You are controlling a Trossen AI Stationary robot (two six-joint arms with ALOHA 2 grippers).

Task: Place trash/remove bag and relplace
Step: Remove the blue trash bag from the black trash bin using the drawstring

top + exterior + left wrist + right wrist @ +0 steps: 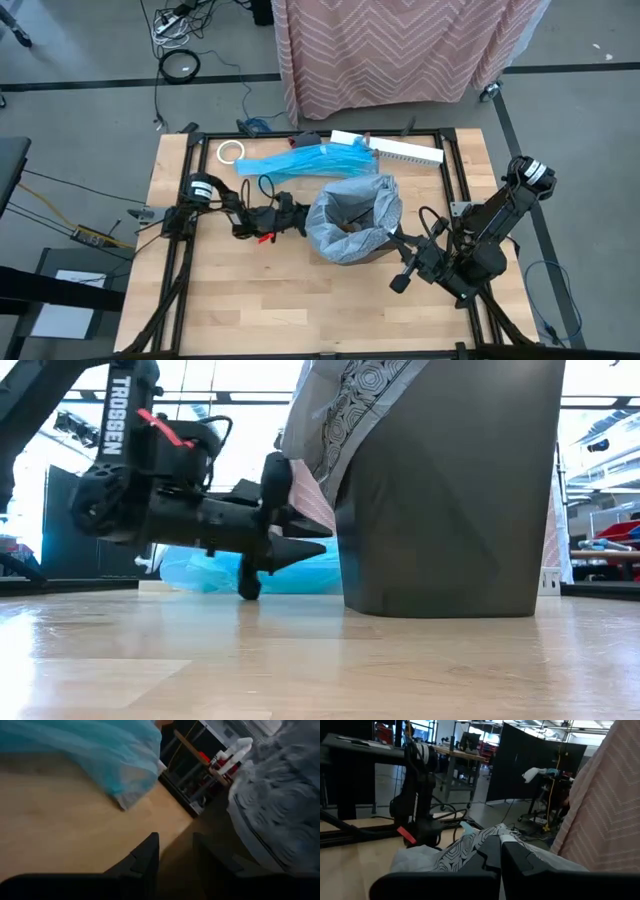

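High view: both hands flank the bin point(352, 250) lined with the grey bag point(350, 215).
Left hand point(303, 222), fingers apart, empty, beside it; right hand point(398, 240) pinched together at the bag's rim.

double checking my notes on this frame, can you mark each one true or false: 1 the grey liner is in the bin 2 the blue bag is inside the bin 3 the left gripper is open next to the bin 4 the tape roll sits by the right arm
1. True: the grey liner lines the bin, folded over its rim.
2. False: the blue bag lies on the table behind the bin.
3. True: the left gripper is open and empty, beside the bin.
4. False: the tape roll lies at the far left, away from the right gripper.
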